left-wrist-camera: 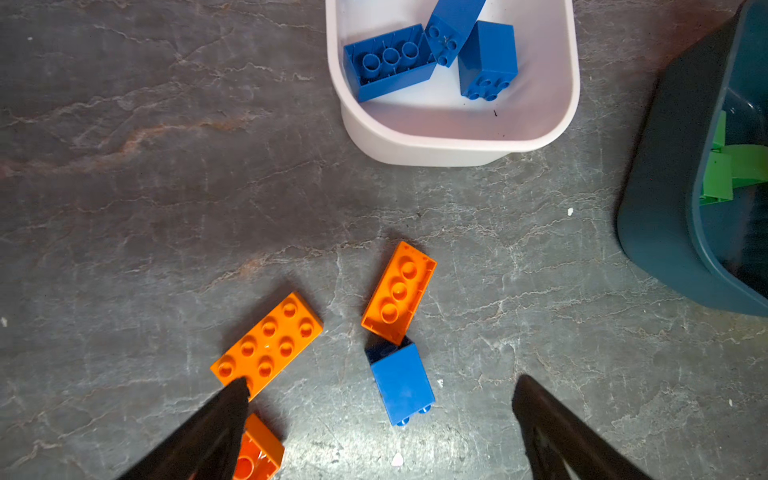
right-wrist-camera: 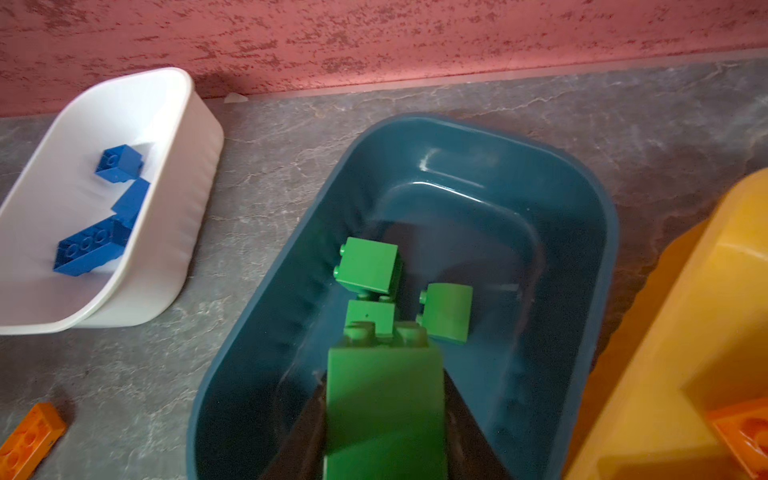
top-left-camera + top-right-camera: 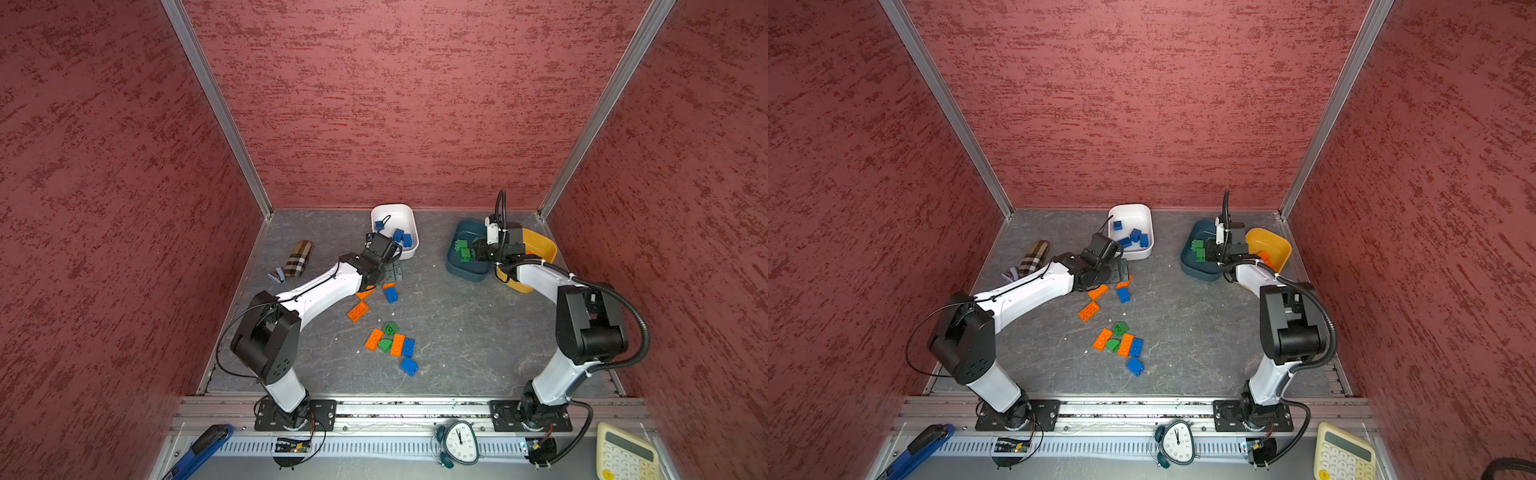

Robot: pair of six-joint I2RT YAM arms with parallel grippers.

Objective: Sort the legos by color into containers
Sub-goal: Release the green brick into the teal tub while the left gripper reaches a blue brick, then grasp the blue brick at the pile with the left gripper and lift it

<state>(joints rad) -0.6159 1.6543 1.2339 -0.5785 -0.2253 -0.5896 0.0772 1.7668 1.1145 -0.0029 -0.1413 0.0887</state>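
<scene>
Calculator (image 3: 623,455) and clock (image 3: 460,442) markings are unreadably small.

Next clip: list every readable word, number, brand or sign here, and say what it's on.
Nothing reads outright.
Alarm clock: dial numerals, too small to read.
Calculator: key marks, blurred.
Legos: no lettering visible on the studs.

Centre bowl (image 3: 401,216) stands at back wall; second bowl (image 3: 461,270) and third bowl (image 3: 542,245) sit right of it. Loose bricks (image 3: 397,345) lie below centre.
</scene>
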